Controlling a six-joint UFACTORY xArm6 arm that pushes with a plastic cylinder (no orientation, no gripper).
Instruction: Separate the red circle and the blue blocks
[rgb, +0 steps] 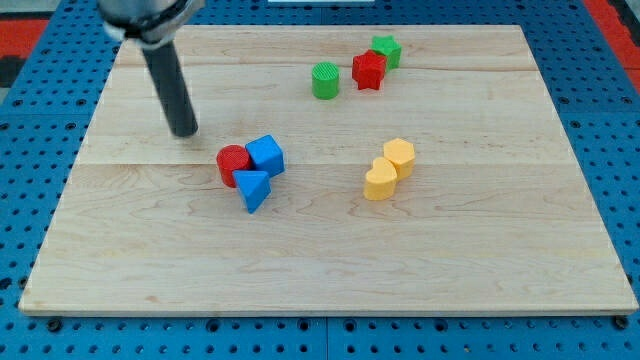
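You have, on the wooden board (480, 260): one green cylinder (325, 80), standing apart at the view's top; one red star-shaped block (368, 70) touching a green block (387, 49) (shape unclear); and two yellow blocks (390, 168), touching, at the view's right of centre.

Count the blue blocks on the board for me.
2, both touching the red circle: blue cube at its right, blue triangle just below. None looks hidden.

The tabletop (330, 240) is pale, matt, grained wood planks. On it, the red circle (232, 163) looks ribbed, matt plastic.
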